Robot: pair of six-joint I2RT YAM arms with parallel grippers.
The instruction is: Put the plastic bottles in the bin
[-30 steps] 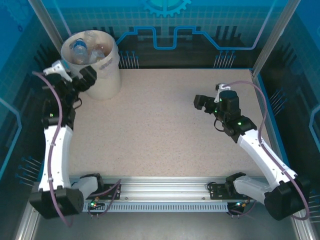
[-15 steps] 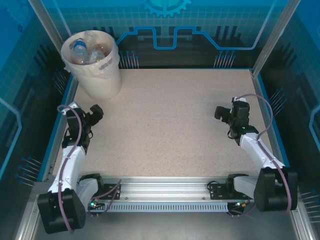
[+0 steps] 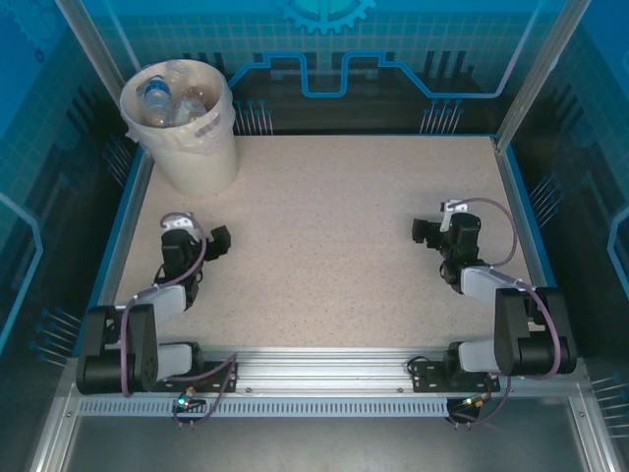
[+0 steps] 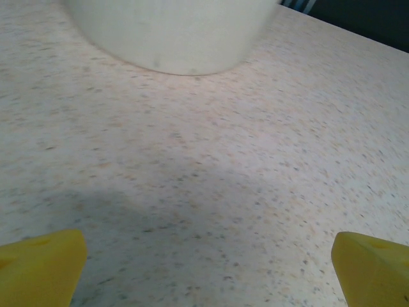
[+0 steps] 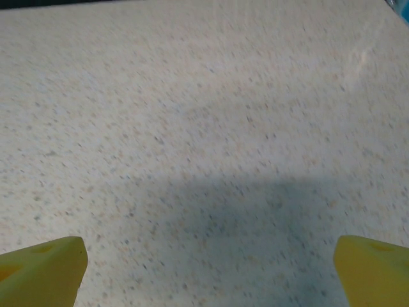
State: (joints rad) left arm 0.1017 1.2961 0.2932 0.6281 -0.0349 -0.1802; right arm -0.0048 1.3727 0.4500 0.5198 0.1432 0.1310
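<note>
The bin (image 3: 208, 162) stands upright at the far-left corner of the table (image 3: 334, 226), with a liner bag (image 3: 201, 133) folded over its rim. The plastic bottles (image 3: 157, 98) lie inside the bin. Several show through the mouth, one with blue on it, but the count can't be told. The left gripper (image 3: 218, 241) sits low over the left side of the table, near the bin but apart from it. It is released: in the left wrist view its yellow fingertips (image 4: 38, 265) are spread wide over speckled tabletop, with the bin's base ahead. The right gripper (image 3: 423, 231) is low over the right side, well apart from the bin. It is also released, fingertips (image 5: 39, 268) wide apart over speckled tabletop.
</note>
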